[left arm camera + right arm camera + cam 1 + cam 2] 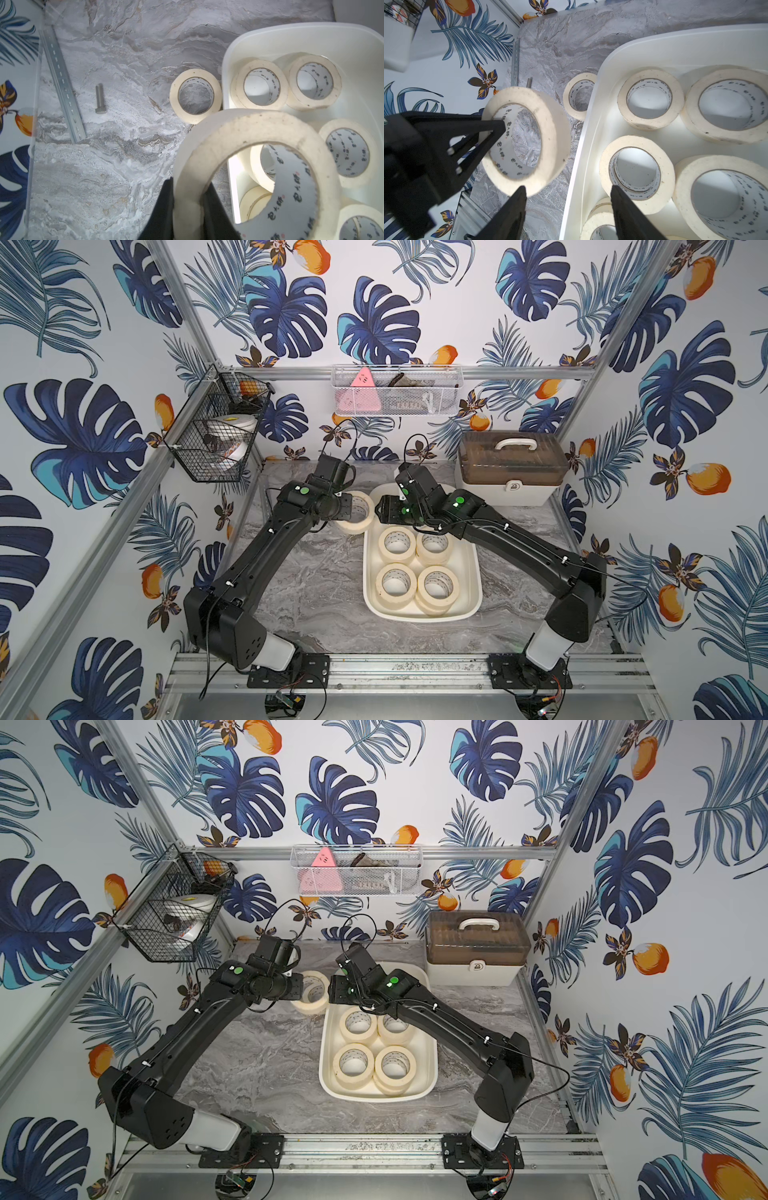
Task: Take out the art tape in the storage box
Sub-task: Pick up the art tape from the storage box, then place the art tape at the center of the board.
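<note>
My left gripper [188, 185] is shut on the wall of one cream art tape roll [255, 158], one finger inside the ring and one outside. It holds the roll off the table, just left of the storage box [478, 585], where the right wrist view also shows the roll [550, 133]. My right gripper [568, 193] is open beside that roll, over the box's left rim, with nothing between its fingers. Several rolls [397, 545] lie flat in the white box [593, 133]. One more roll [195, 95] lies on the marble table against the box's outer wall.
A cream case with a brown lid [513, 466] stands at the back right. A black wire basket [216, 435] and a white mesh basket [395, 396] hang on the walls. A steel bolt [99, 98] and a metal rail [62, 83] lie at the table's left.
</note>
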Controlling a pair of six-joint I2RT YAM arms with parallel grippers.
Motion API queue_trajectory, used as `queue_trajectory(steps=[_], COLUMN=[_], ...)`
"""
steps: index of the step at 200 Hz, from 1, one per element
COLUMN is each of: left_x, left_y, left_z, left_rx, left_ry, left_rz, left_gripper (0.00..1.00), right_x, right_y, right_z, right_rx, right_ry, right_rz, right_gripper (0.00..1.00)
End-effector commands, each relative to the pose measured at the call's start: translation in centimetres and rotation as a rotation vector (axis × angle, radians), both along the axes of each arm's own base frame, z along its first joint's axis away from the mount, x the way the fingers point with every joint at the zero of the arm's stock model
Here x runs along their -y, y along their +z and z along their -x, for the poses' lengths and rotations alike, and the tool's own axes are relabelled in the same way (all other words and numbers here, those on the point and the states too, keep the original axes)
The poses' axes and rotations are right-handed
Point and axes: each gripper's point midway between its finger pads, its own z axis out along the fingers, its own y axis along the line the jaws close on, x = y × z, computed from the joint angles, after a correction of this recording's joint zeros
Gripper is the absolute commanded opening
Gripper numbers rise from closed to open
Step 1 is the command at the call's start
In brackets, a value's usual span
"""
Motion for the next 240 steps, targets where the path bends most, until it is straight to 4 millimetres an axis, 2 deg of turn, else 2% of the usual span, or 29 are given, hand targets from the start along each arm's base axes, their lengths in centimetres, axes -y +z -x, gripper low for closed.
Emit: queue_trajectory(steps=[1, 17, 50, 93, 121, 166, 193, 195, 200, 240], left_x=[-1.9, -3.7, -5.8, -9.4, -10.9, -12.8, -13.0, -13.9, -14.2, -14.6], left_y=[-0.2, -0.8, -1.8, -3.0, -4.3, -7.9, -10.6, -10.9, -11.4, -14.5], left_z=[-1.3, -2.0, -3.2, -4.8, -6.0, -7.2, -7.8, -7.7, -7.9, -8.5], left_rx=[0.015, 0.008, 0.002, 0.002, 0.035, 0.006, -0.015, -0.019, -0.026, -0.066], left_ry=[0.133, 0.206, 0.318, 0.503, 0.574, 0.660, 0.681, 0.702, 0.709, 0.728], left_rz=[0.063, 0.080, 0.124, 0.097, 0.119, 0.126, 0.117, 0.117, 0.119, 0.107], left_gripper=[0.00, 0.00, 0.00, 0.00, 0.00, 0.00, 0.00, 0.00, 0.00, 0.00], right_x=[1.4, 2.1, 3.3, 4.2, 4.7, 5.9, 7.1, 7.2, 7.4, 9.5], right_y=[0.4, 1.0, 1.2, 0.4, 0.0, -0.4, -0.7, -0.7, -0.7, -1.2], right_z=[0.2, 0.3, 0.5, 0.3, 0.5, 0.4, 0.4, 0.4, 0.4, 0.3], right_rx=[0.023, 0.031, 0.035, 0.007, 0.003, -0.009, -0.015, -0.016, -0.017, -0.030], right_ry=[-0.014, -0.028, -0.043, -0.045, -0.042, -0.064, -0.084, -0.086, -0.088, -0.121], right_rz=[0.030, 0.024, 0.012, 0.031, 0.042, 0.053, 0.061, 0.060, 0.063, 0.073], right_gripper=[0.68, 0.68, 0.68, 0.68, 0.68, 0.68, 0.68, 0.68, 0.68, 0.68])
